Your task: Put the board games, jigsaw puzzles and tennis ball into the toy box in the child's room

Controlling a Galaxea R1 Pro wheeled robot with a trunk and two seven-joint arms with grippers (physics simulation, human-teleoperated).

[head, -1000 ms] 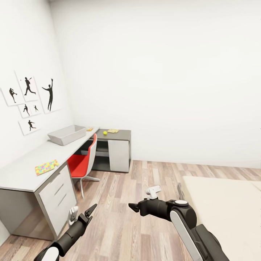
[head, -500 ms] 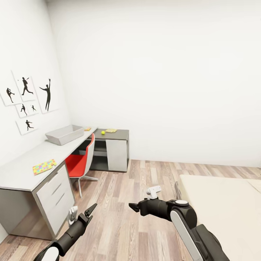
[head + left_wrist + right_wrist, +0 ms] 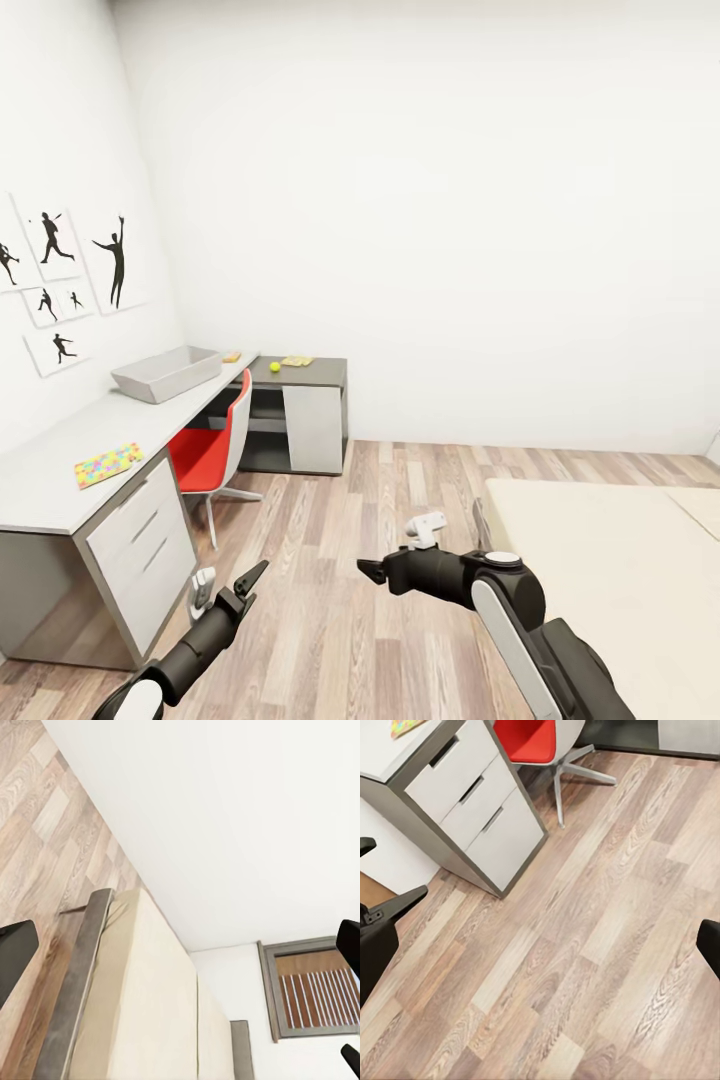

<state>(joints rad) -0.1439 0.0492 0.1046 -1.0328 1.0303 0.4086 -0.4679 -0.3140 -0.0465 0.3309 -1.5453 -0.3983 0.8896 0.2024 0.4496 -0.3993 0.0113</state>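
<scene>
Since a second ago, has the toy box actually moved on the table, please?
No. The toy box sits at the same spot on the table below the wall pictures; the camera turned.

Head camera overlooks floor [image 3: 330, 560]; wrist cameras face bed [image 3: 142, 1005], drawers [image 3: 480, 802].

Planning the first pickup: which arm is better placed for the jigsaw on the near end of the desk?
Left, probably. The jigsaw lies on the desk at the robot's left, and the left gripper hangs open and empty on that side. The right gripper, also open, sits nearer the bed. Both need a closer approach.
</scene>
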